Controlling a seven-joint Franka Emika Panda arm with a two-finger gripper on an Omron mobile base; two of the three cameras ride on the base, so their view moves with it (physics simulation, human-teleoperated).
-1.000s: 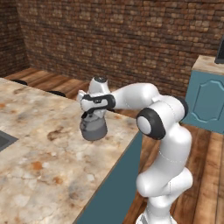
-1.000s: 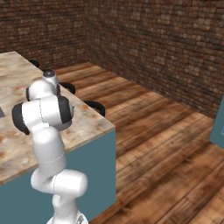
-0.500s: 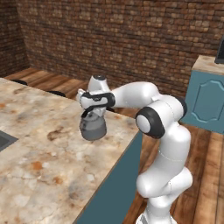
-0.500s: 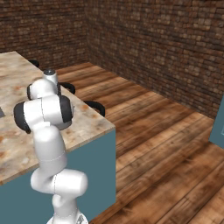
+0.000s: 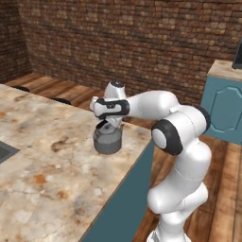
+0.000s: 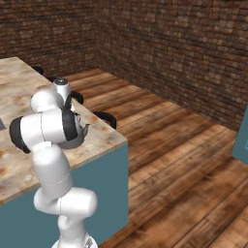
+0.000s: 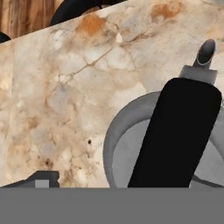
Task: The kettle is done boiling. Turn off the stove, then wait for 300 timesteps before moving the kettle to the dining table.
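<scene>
1. The small squat grey metal kettle [image 5: 108, 139] with an arched black handle [image 7: 177, 133] is sitting on or just above the broad beige-and-rust marbled stone dining table [image 5: 42, 170], directly under the two-finger gripper [image 5: 108, 122], close to the table's straight edge.
2. Gripper state: can't tell. The fingers are hiding behind the white wrist in the left base view, and the hand view is cropping them; the black handle is running right below the camera, so a grip on it is likely but not confirmed.
3. Risk: the kettle is near the table's edge on the arm's side, so a sideways drag while retreating could be pushing it off.
4. Risk: if it is hanging slightly above the stone, letting go could be tipping it toward its short spout [image 7: 205, 53].
5. Versus the earlier frames: the kettle and wrist are looking a little farther to the right; the base views are not shifting.
</scene>
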